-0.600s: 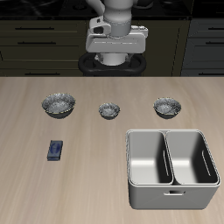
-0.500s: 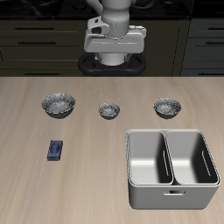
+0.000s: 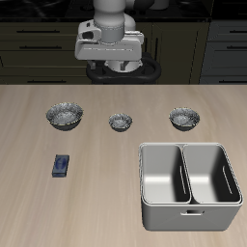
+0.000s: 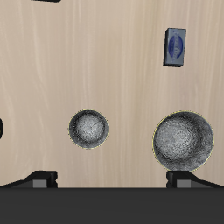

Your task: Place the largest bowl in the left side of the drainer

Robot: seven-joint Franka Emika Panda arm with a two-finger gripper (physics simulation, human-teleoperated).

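The gripper [image 4: 114, 179] has its jaws spread wide: in the wrist view the two dark fingertips [image 4: 39, 180] stand far apart with bare table between them and nothing held. In the exterior view the white hand [image 3: 111, 43] hangs high over the back of the table, well clear of everything on it.

Below it and off to one side is the largest bowl [image 4: 183, 140], a wide, round, grey-blue dish with a speckled pattern and a pale rim. It sits upright on the light wooden table [image 3: 106, 193], empty, at one end of the row of three [image 3: 65, 117]. The tiny speckled bowl [image 3: 120, 122] is in the middle and the mid-sized speckled bowl [image 3: 185, 118] is at the other end, all well apart. A small blue rectangular object [image 3: 62, 166] lies nearer the table's front edge than the largest bowl. The rectangular grey metal drainer [image 3: 143, 183], with its two basins, stands across the table near the front edge, and both basins look empty.

The step in hand appears to be the approach. The hand should:
- line up over one wall of the bowl rather than its centre;
- descend straight down, with one finger inside the rim and one outside;
- pinch the rim squarely.

The rim's thickness is hard to judge from here, so the closing should be gentle. The carry to the left side of the drainer is long and needs a lift high enough to clear the tiny bowl.
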